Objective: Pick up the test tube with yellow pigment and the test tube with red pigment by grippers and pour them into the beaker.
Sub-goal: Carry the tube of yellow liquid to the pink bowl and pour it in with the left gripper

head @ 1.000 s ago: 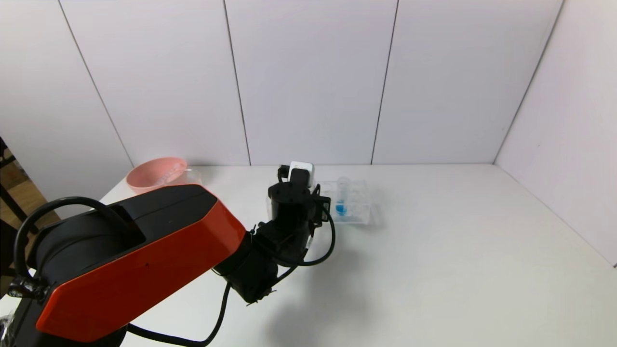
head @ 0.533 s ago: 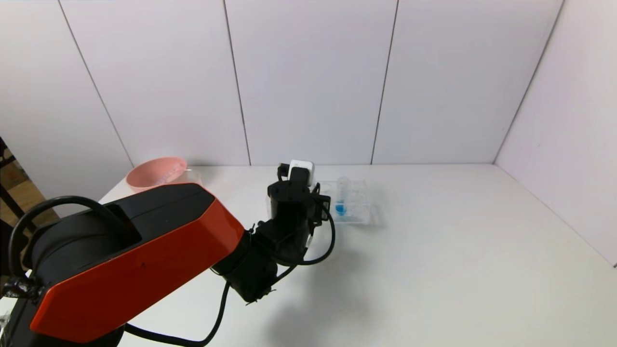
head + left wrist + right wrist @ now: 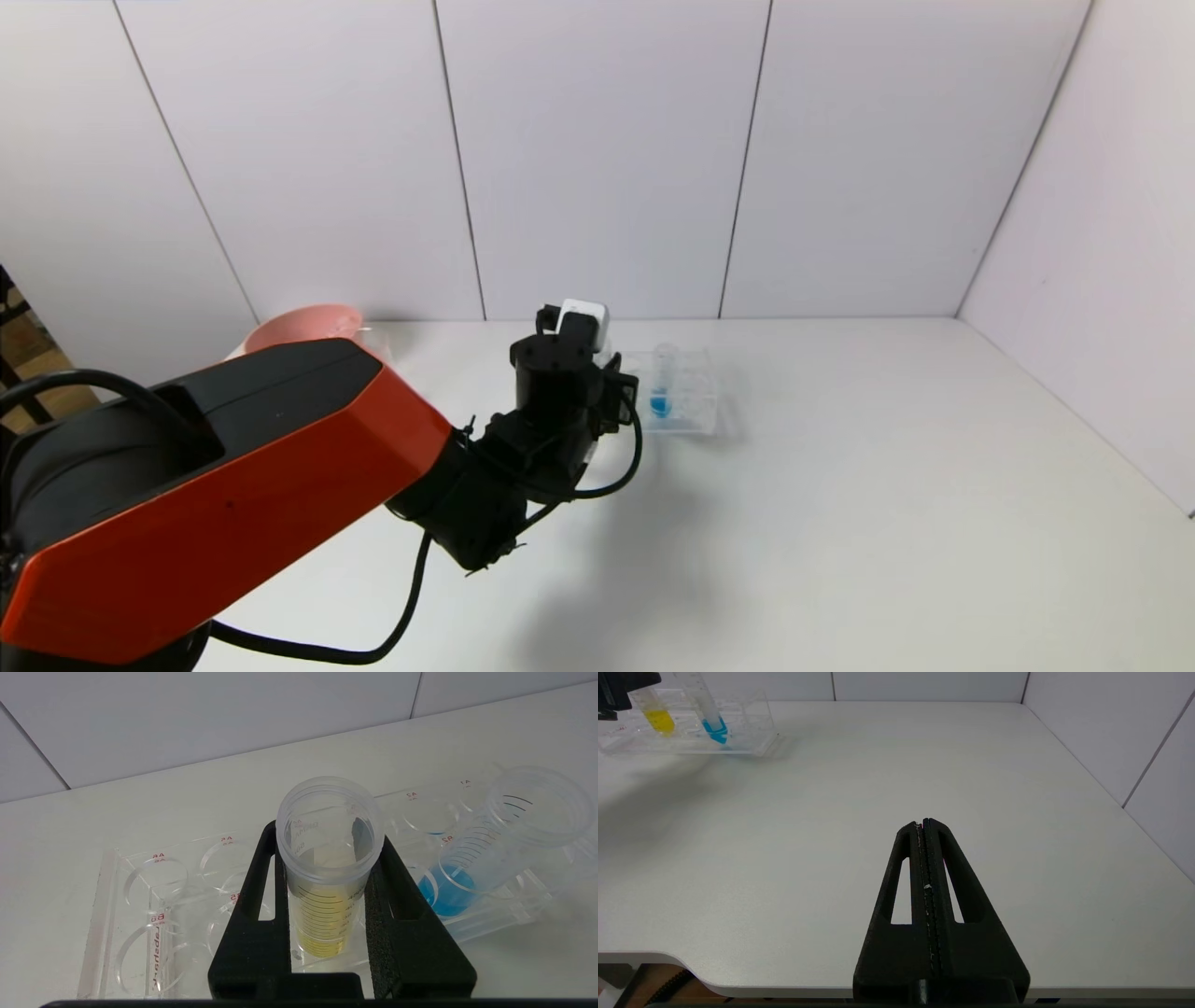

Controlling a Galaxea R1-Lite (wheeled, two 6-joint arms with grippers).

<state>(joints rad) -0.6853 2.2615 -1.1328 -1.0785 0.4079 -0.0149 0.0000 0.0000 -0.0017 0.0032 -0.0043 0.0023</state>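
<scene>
The test tube with yellow pigment (image 3: 327, 868) stands upright over the clear rack (image 3: 154, 914), between the black fingers of my left gripper (image 3: 327, 835). The pads press on both sides of the tube just below its rim, so the gripper is shut on it. The right wrist view shows the same tube (image 3: 653, 711) at the rack (image 3: 752, 728). In the head view my left wrist (image 3: 560, 392) hides that tube. The test tube with red pigment is out of view. The beaker (image 3: 375, 338) is a faint clear shape beside the pink bowl. My right gripper (image 3: 923, 822) is shut and empty, low over the table's near edge.
A tube with blue liquid (image 3: 661, 378) leans in the rack's right part, close to the held tube; it also shows in the left wrist view (image 3: 495, 858). A pink bowl (image 3: 299, 327) stands at the back left. The back wall runs just behind the rack.
My left arm has shifted a little to the left and up, with the wrist still at the rack. The blue tube and the rack have not moved.
</scene>
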